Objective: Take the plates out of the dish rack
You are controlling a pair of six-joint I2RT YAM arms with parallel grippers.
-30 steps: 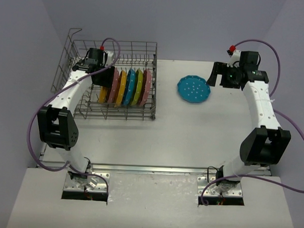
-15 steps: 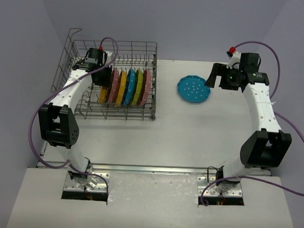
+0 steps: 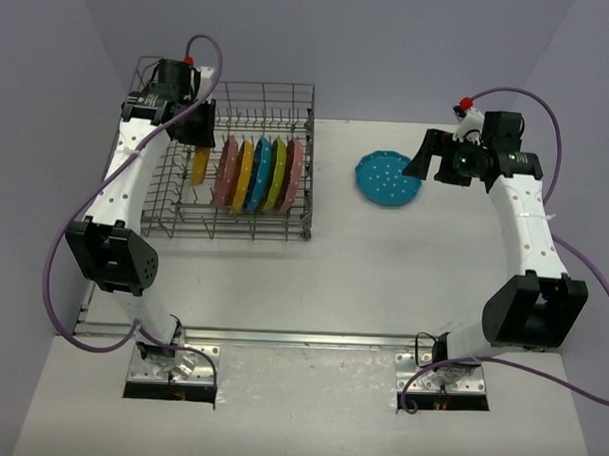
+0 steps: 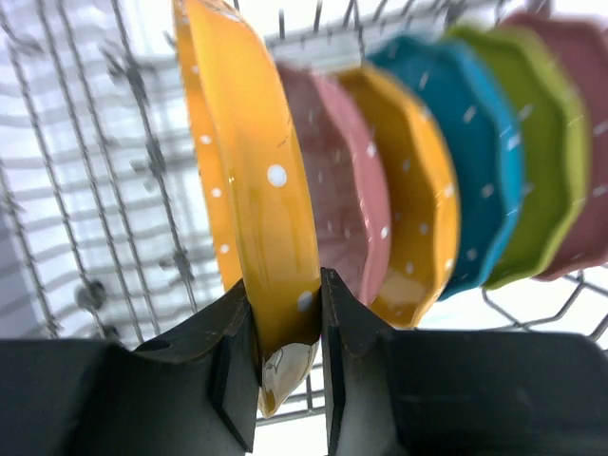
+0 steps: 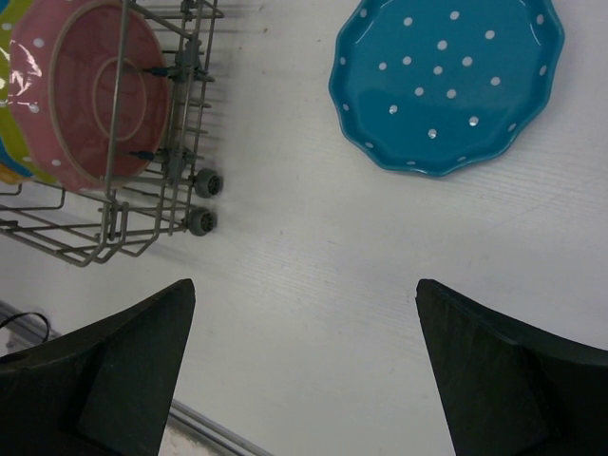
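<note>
Shut on an orange plate (image 4: 242, 190): left pincer (image 4: 285, 356), one finger against each face, clamping the rim nearest the wrist. Cut off by the frame's top edge: the plate's far rim. Blurred behind it, to the pincer's right: five more plates (image 4: 456, 180) in a row, pink, orange, blue, green, pink, the last clipped by the frame edge. Blurred likewise: the rack (image 4: 133, 166) wires around them.

Stands on edge, long axis running straight away from the fingers, leaning slightly left, faces turned sideways along the row. Seen from above as a thin strip just nearside of the pincer, inside the rack's outline, apart from the row. Impossible to tell whether clear of the tines.

Open wide, nothing between the fingers: right pincer (image 5: 304, 285), above the table (image 5: 285, 237). Cropped at the frame's bottom: both finger bases. Lies flat, dotted face up, just ahead of one fingertip: a blue plate (image 5: 442, 81). Ahead of the other fingertip: the rack's corner, cut off by the frame, with only the end pink plate (image 5: 95, 95) and slivers of green, blue and orange showing.
</note>
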